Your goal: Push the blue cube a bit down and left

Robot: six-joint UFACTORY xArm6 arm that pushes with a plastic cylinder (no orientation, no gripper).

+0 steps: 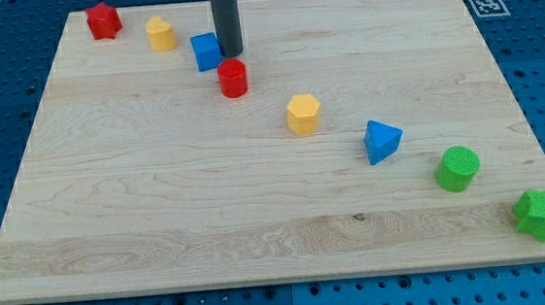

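Beside my tip (touching), the blue cube sits square.

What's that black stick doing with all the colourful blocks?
A robot arm's dark rod is nudging blocks around a wooden board. My tip is right beside the blue cube, on its right side, ready to push it a bit down and left. A red cylinder sits just below my tip. The other blocks trail off in a slanting line towards the view's bottom right.
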